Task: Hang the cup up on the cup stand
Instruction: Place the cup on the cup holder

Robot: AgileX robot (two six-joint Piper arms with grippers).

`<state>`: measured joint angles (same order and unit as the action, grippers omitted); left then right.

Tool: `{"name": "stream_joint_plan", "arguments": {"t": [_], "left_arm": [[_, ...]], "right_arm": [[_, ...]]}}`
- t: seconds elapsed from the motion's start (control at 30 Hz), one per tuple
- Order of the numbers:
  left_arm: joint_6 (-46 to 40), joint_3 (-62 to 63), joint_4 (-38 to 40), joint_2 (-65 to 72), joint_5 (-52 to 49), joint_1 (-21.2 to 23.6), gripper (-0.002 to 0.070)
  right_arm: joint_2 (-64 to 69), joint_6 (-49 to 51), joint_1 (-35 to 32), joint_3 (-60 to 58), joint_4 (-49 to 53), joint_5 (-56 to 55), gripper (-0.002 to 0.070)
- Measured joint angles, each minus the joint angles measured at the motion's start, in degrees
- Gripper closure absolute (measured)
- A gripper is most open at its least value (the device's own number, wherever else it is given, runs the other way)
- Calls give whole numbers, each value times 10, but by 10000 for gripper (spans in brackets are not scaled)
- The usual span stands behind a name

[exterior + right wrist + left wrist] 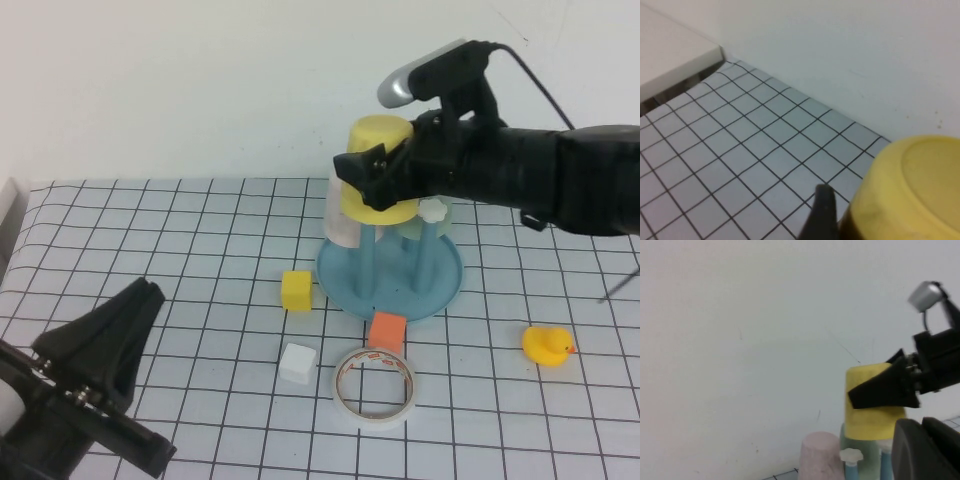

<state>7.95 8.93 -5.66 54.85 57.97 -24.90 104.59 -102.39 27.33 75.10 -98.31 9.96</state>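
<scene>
Right gripper (385,170) clamped on inverted yellow cup (379,166), held directly above cup stand (391,274), over its pegs. Left gripper (120,330) well away from stand, fingers shut, empty.

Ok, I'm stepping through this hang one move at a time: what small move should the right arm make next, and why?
Probably lower the cup straight down. The right gripper holds it upside down above the cup stand, its rim above the tops of the blue pegs, not seated as far as I can tell. The left gripper sits parked high near the front left.
</scene>
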Motion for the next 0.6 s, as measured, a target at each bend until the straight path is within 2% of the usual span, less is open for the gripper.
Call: {"name": "stream_joint_plan", "arguments": {"t": [0.6], "left_arm": [[-14, 0, -15, 0, -44, 0, 675]], "right_arm": [[85, -11, 0, 61, -5, -34, 76]]}}
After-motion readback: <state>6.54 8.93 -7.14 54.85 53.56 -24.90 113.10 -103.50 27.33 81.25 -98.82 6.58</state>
